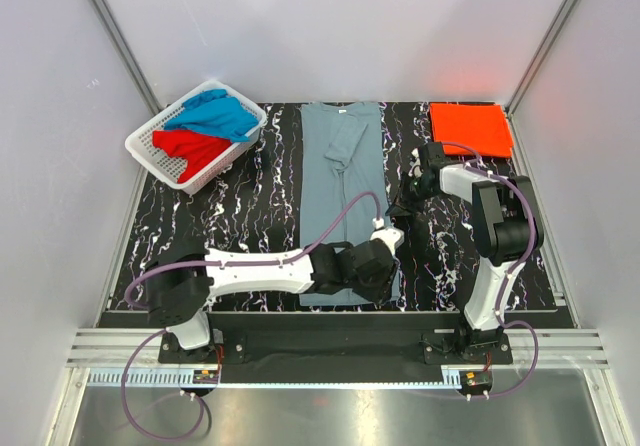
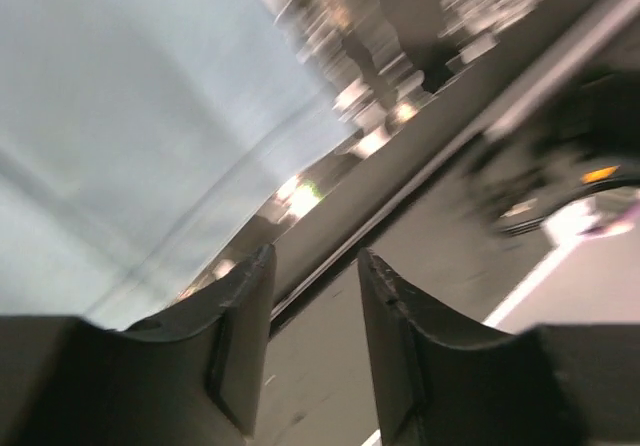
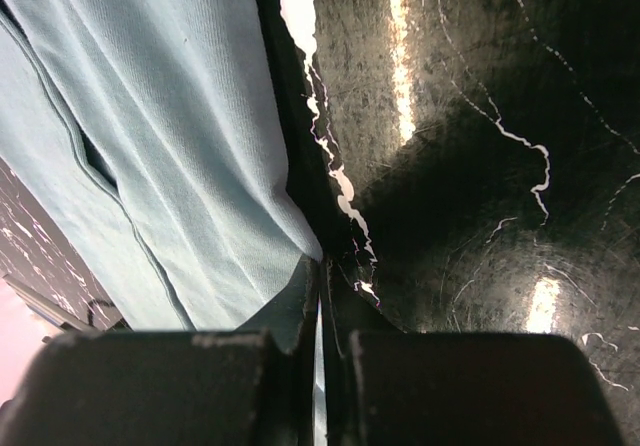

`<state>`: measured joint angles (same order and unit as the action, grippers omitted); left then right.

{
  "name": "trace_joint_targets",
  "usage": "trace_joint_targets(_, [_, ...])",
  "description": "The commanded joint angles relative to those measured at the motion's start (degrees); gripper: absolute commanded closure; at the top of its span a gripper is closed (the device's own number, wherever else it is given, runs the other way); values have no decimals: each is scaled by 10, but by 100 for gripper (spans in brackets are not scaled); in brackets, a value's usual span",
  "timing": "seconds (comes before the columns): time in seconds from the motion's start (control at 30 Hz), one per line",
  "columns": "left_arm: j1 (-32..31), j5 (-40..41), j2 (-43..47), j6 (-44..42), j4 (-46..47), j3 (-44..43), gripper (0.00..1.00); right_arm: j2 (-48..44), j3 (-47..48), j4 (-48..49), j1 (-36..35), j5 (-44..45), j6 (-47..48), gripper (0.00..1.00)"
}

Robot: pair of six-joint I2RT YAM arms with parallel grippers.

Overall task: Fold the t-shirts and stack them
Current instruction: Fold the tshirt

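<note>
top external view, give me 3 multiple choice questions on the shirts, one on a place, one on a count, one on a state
1. Where on the table does the orange-red t-shirt lie?
A) near left corner
B) far right corner
C) dead centre

2. How many t-shirts are in the white basket?
A) two
B) none
C) four

3. How does the grey-blue t-shirt lie?
A) balled up
B) hanging off the edge
C) spread flat in a long strip

Answers:
1 B, it sits folded at the far right corner.
2 A, a bright blue t-shirt and a red t-shirt lie in it.
3 C, it runs flat down the table's middle.
</note>
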<state>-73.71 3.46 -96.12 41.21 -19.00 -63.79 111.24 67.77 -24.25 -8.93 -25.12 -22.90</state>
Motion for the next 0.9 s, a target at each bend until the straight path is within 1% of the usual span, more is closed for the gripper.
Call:
trace_joint_targets(0.0, [0, 22, -17, -37, 51, -37, 58, -27, -8, 10, 4, -5, 0, 99])
trace_joint_targets(0.13, [0, 8, -59, -44, 106, -37, 62, -31, -8, 10, 4, -6, -1, 99])
trace_joint_targets(0.23, [0, 8, -83, -43, 121, -30, 65, -29, -6, 11, 3, -6, -2, 99])
trace_joint_targets(0.43, [1, 14, -108, -10, 93, -2, 67, -9, 19, -5, 5, 13, 7, 100])
trace_joint_targets(0.57, [1, 14, -101, 18, 92, 45, 68, 6, 40, -11, 6, 11, 12, 100])
trace_joint_targets(0.7, [1, -17, -92, 49, 124, 111, 68, 20, 59, -24, 7, 23, 26, 100])
trace_joint_targets(0.73, [1, -21, -89, 60, 138, 120, 68, 21, 60, -26, 8, 25, 27, 100])
trace_joint_targets(0.87, [-1, -23, -81, 69, 143, 140, 68, 28, 61, -26, 8, 24, 29, 100])
